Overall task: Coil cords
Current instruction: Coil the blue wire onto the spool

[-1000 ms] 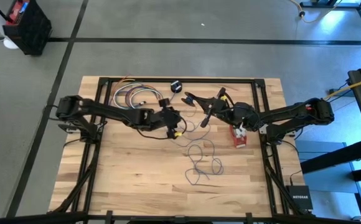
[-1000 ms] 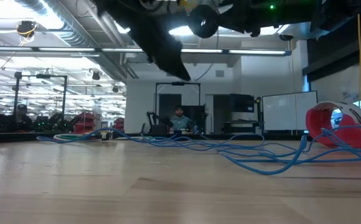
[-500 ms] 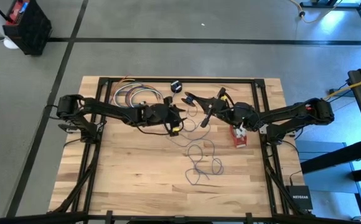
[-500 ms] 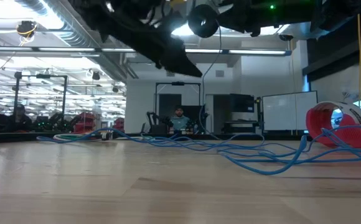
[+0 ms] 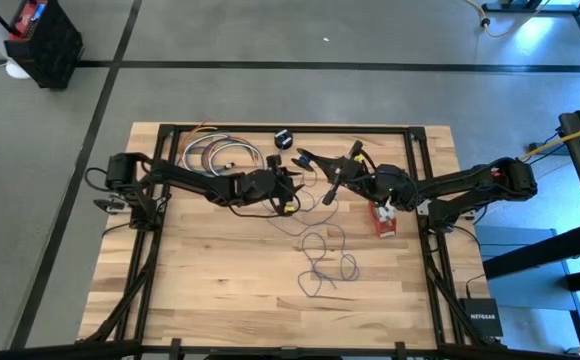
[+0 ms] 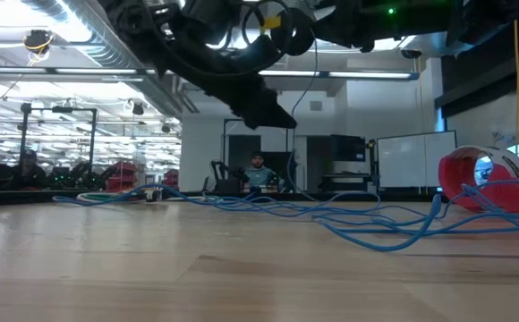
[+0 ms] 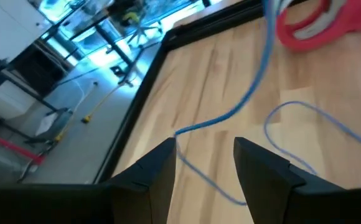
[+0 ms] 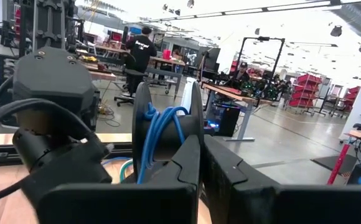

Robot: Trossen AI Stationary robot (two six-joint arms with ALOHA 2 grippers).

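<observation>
Two grippers meet mid-table: we see the right gripper (image 5: 332, 187) pinching a black spool with the blue cord (image 5: 322, 255) wound around it, while the left gripper (image 7: 203, 163), fingers spread, hovers above a loose strand, probably to feed slack.

Butcher-block table (image 5: 230, 280) of pale wood strips, smooth, with soft satin sheen in low view. Matt black metal frame (image 5: 290, 129) around its edge. Thin blue cord (image 6: 367, 228) looking like smooth, slightly glossy plastic sheathing. Red-and-white object smooth and shiny, plastic-like. Left gripper (image 7: 203, 168) fingers matt black plastic with clean moulded edges. Right gripper (image 8: 201, 163) fingers likewise dull black. Floor (image 5: 270, 90) of grey polished concrete, faintly mottled, crossed by black strips.
</observation>
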